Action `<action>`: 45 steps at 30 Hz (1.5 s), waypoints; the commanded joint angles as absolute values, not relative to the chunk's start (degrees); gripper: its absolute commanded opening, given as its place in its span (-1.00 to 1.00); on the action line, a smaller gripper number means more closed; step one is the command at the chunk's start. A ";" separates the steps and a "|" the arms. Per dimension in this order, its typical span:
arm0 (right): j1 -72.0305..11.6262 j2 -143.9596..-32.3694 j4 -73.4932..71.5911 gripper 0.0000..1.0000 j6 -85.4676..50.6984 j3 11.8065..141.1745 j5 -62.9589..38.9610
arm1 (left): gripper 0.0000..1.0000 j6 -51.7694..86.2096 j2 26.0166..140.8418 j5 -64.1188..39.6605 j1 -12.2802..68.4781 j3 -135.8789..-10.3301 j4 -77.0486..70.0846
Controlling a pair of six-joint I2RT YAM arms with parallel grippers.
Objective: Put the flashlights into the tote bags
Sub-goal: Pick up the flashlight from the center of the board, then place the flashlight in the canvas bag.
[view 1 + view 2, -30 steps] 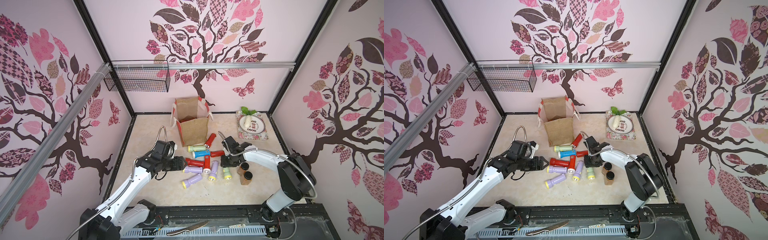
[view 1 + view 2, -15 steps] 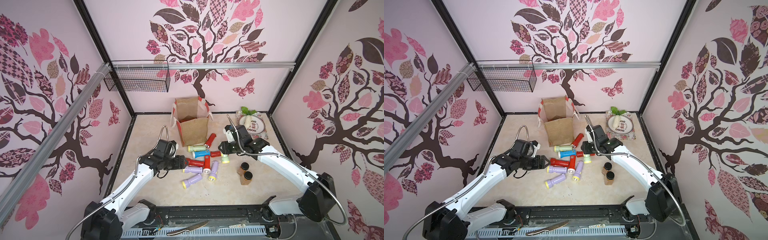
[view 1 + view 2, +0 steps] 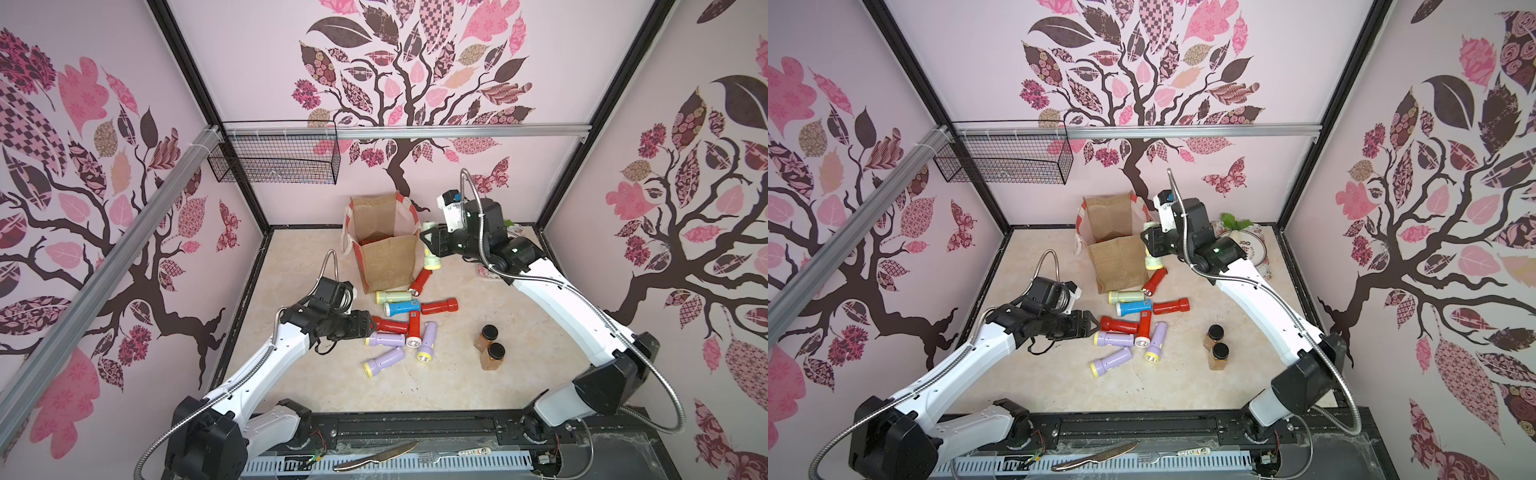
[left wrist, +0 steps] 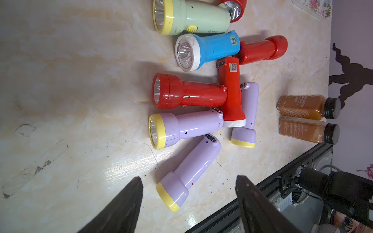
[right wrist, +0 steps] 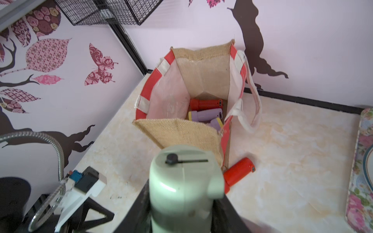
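while right end effector [image 3: 431, 244] hangs raised, flashlight [image 3: 432, 261] gripped — near tote [image 3: 386, 266]

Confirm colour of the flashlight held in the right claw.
Pale green flashlight; shows best in the right wrist view.

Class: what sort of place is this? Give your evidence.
Probably a robot test booth: left arm and right arm on a black base rail, wallpapered panels in a black frame, flashlights as props.
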State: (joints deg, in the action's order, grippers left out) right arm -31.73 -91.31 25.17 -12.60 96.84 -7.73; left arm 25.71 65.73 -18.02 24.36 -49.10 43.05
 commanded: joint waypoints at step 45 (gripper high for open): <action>-31.34 -145.68 13.93 -1.00 -11.60 146.06 -3.99 | 0.60 18.21 67.15 -6.33 24.63 -86.62 51.67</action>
State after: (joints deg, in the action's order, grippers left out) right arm -31.31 -141.58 16.91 -11.53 143.28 -5.72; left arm 17.76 67.79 -6.52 24.49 -84.01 50.35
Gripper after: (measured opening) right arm 0.408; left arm 0.801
